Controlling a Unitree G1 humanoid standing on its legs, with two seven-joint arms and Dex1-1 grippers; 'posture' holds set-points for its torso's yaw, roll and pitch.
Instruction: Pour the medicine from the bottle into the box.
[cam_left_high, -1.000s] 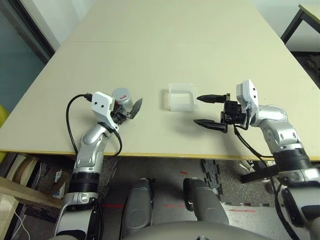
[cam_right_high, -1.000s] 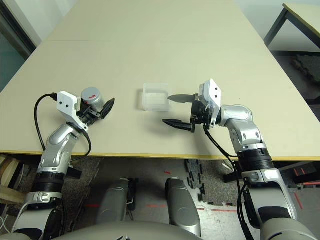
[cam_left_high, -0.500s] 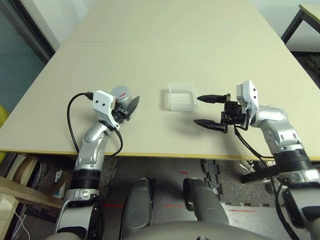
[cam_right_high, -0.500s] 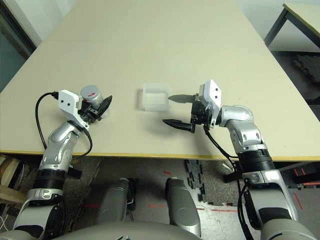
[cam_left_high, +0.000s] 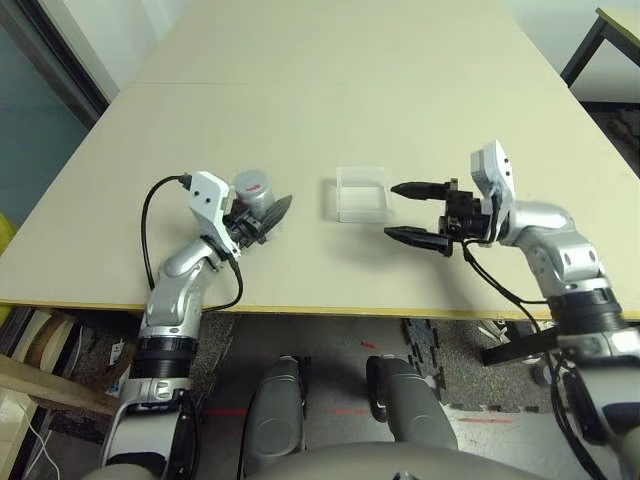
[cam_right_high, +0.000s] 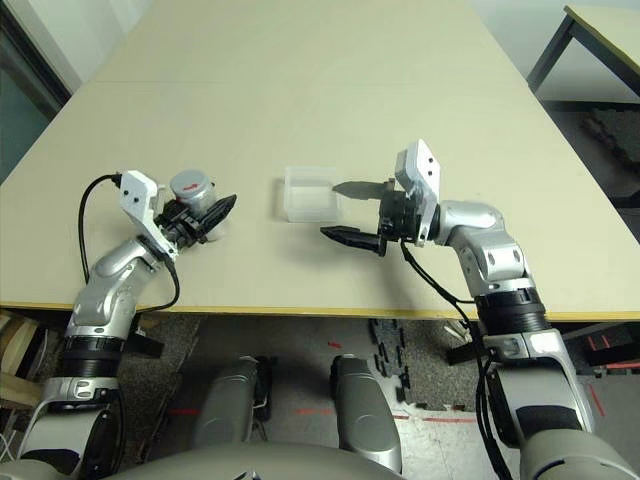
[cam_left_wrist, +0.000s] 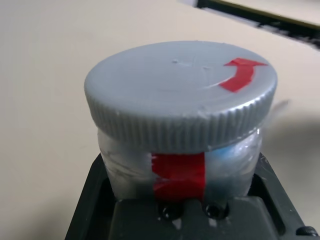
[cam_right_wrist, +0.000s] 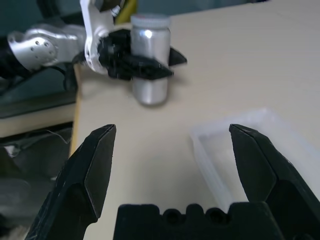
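The silvery-grey bottle (cam_left_high: 252, 189) stands upright at the table's left, its round grey cap (cam_left_wrist: 180, 95) with a red arrow screwed on. A red stripe (cam_left_wrist: 177, 172) runs down its label. My left gripper (cam_left_high: 268, 208) is shut on the bottle's body. The medicine is hidden inside. The clear plastic box (cam_left_high: 362, 195) lies flat mid-table, with nothing visible in it. My right gripper (cam_left_high: 400, 211) hovers just right of the box, open wide with nothing between its fingers, pointing toward the bottle (cam_right_wrist: 150, 65). The box's near corner (cam_right_wrist: 250, 150) shows between those fingers.
The beige table (cam_left_high: 330, 110) stretches far back behind the box. Its front edge (cam_left_high: 330, 310) runs close below both grippers. A second table with black legs (cam_left_high: 600, 40) stands at the far right. A black cable (cam_left_high: 150, 230) loops off my left wrist.
My left gripper has carried the bottle slightly to the right, toward the box. My right gripper has edged a little farther back, still open beside the box.
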